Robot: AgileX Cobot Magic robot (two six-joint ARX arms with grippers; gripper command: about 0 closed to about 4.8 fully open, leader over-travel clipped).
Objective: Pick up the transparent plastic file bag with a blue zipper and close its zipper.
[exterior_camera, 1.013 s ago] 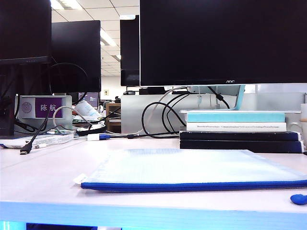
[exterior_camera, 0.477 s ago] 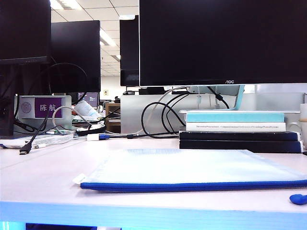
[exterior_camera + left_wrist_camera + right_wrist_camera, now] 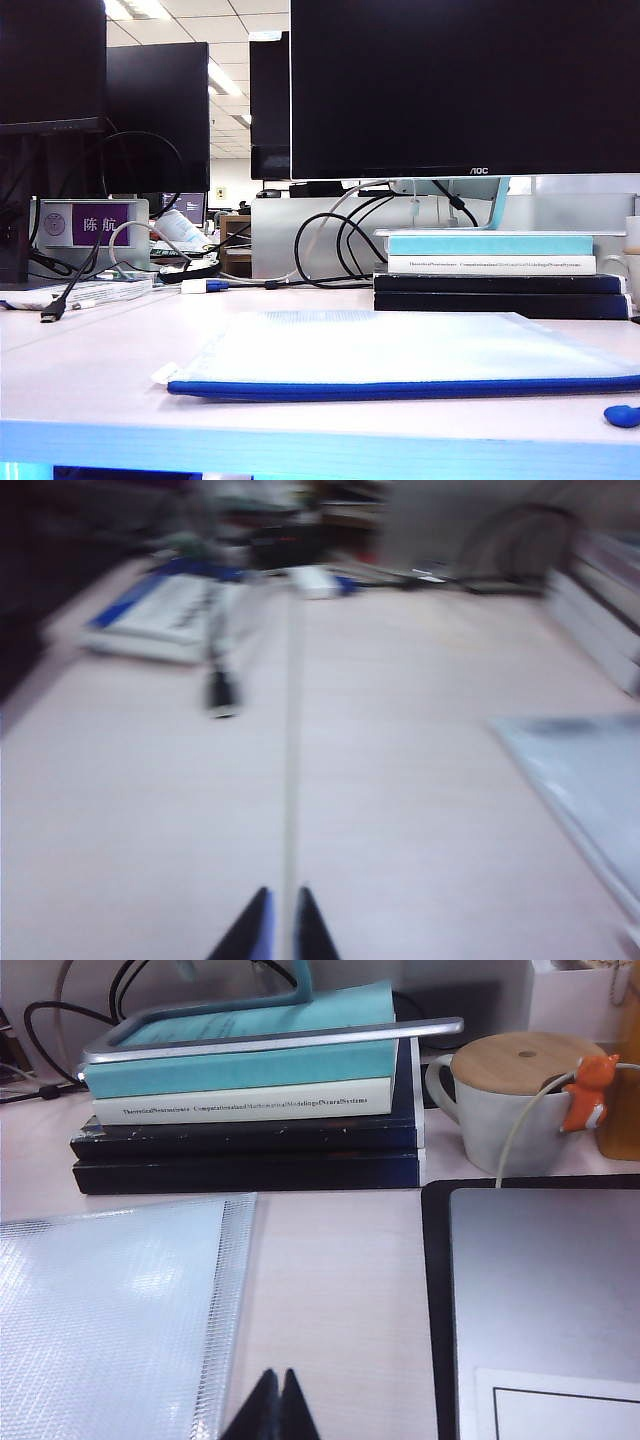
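Flat on the table, the file bag runs left to right, zipper along its near edge. Both claws hang near and apart from it: right gripper pinched shut, nearer; left gripper almost closed, further left.

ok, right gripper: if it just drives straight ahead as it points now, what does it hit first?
Likely the stack of books. The shut right gripper points along bare table between the file bag and a dark-edged pad; depth unclear.
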